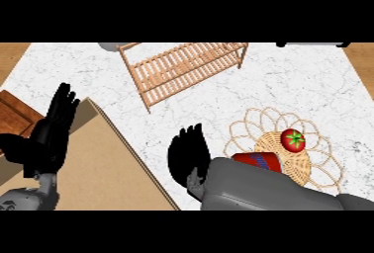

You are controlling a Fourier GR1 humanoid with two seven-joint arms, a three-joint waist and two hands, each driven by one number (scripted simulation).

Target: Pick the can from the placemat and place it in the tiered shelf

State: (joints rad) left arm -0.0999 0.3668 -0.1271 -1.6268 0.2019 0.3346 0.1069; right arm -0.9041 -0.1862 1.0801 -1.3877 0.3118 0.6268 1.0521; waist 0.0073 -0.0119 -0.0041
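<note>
The red can (257, 160) with a blue label lies on the round woven placemat (315, 165) at the right, its lower part hidden behind my grey right forearm. My right hand (187, 157) is just left of the can and off the mat, fingers straight and pointing away from me, holding nothing. The wooden slatted tiered shelf (182, 66) lies at the back centre of the marble counter. At the left edge my left hand (53, 129) rests open, fingers up.
A red tomato (294, 140) with a green stem sits on the placemat just behind the can. A tan board (110, 168) slants across the lower left, with a brown wooden piece (16, 114) beside it. A grey object (110, 46) peeks in behind the shelf.
</note>
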